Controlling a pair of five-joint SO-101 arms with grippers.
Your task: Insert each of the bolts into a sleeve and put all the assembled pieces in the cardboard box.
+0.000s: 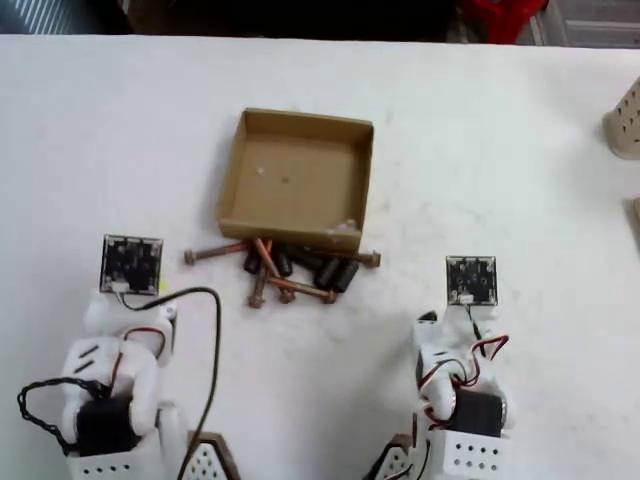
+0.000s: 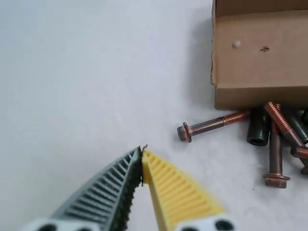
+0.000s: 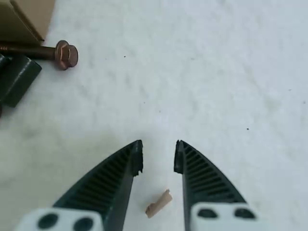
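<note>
The bolts (image 1: 262,262) and black sleeves (image 1: 338,272) are lying in one loose heap on the table (image 1: 480,150), touching the near wall of the cardboard box (image 1: 296,178), between the two arms. No bolt is sitting in a sleeve or in the box yet, so I'm reading this as the very start.

The relation deciding your next move: one bolt (image 2: 211,125) is sticking out of the heap toward the left arm's side. Its long axis is running along the box's near wall, flanged head pointing away from the pile, threaded end tucked against the box. It's lying mostly apart from the sleeves, so it's looking like the cleanest pick. The left gripper (image 2: 142,155) is sitting nearer to it, with the bolt ahead and off toward the box. Its jaws are clenched tip to tip on nothing. You'll be needing to open them and come across the shank, not along it.

The right gripper (image 3: 159,156) is hovering over bare table, jaws parted a little, gripping nothing. A bolt head (image 3: 65,54) and a sleeve (image 3: 18,79) are lying ahead of it at the heap's other end. A tan scrap (image 3: 160,203) is lying on the table between its jaws.

The table is looking white, matte, slightly scuffed. A black cable (image 1: 217,340) is looping by the left arm. Past the far edge the room is going dark, with something red (image 1: 500,15) showing.
</note>
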